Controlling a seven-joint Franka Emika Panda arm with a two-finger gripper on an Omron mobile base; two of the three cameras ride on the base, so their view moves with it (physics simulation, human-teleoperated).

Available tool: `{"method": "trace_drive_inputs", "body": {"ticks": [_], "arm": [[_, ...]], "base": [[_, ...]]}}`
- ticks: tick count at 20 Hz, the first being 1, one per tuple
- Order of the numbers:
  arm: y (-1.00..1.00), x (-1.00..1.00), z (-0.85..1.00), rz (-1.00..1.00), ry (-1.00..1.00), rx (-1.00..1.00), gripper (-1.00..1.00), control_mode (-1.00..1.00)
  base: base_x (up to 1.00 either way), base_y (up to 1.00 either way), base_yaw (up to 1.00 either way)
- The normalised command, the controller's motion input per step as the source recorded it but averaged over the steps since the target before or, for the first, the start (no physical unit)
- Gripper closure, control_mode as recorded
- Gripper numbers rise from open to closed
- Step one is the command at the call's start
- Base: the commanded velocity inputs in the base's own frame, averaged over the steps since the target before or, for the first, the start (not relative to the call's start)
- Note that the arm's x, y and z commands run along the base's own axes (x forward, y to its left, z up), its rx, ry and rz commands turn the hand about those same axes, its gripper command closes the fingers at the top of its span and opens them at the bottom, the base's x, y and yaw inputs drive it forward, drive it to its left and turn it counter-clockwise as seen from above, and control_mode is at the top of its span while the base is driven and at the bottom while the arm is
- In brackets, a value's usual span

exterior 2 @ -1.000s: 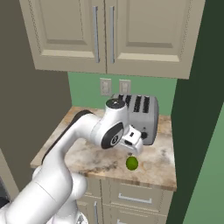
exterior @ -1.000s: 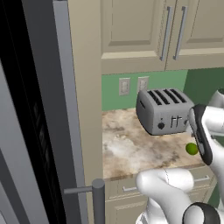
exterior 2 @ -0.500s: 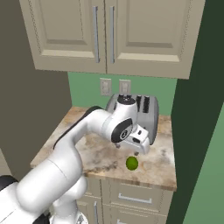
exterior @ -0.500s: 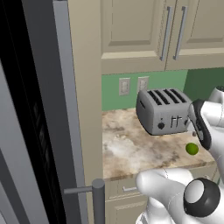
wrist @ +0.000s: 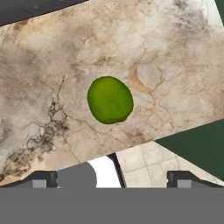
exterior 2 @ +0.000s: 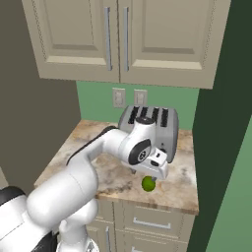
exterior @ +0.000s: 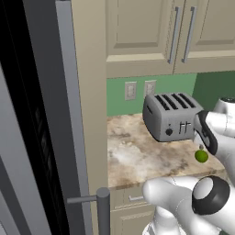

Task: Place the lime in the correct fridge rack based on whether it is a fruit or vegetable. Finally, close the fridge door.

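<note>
The lime (wrist: 110, 99) lies on the marbled bench (exterior: 137, 158), near its front edge and in front of the grey toaster (exterior: 170, 115). The gripper (exterior 2: 151, 175) hangs above and a little to the front-edge side of it, pointing down. In the hand view the two dark fingers (wrist: 41, 178) stand wide apart at the bottom, with nothing between them; the lime sits ahead of them, roughly centred in the gap.

The lime looks small, round and smooth, so it is probably light but firm, and likely to roll or squirt sideways if pinched off-centre. Nothing beside it would stop a roll toward the bench edge. The safest hold is across its widest part, with one finger on each side at the middle height, the pads lowered past the top of the curve before closing. A hold high on the dome would likely push it out. Moderate squeeze should do, since the rind is not fragile.
</note>
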Motion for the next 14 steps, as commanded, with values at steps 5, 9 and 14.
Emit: {"method": "trace_drive_inputs", "body": {"ticks": [5,9,14], "arm": [[-0.02,0.09,-0.11,0.03,0.00,0.00,-1.00,-1.00],[0.00,0.19,-0.24,0.04,0.00,0.00,-1.00,-1.00],[-0.06,0.19,-0.21,0.02,0.00,-0.01,-1.00,-1.00]], "base": [[0.00,0.00,0.00],[0.00,0.00,0.00],[0.00,0.00,0.00]]}}
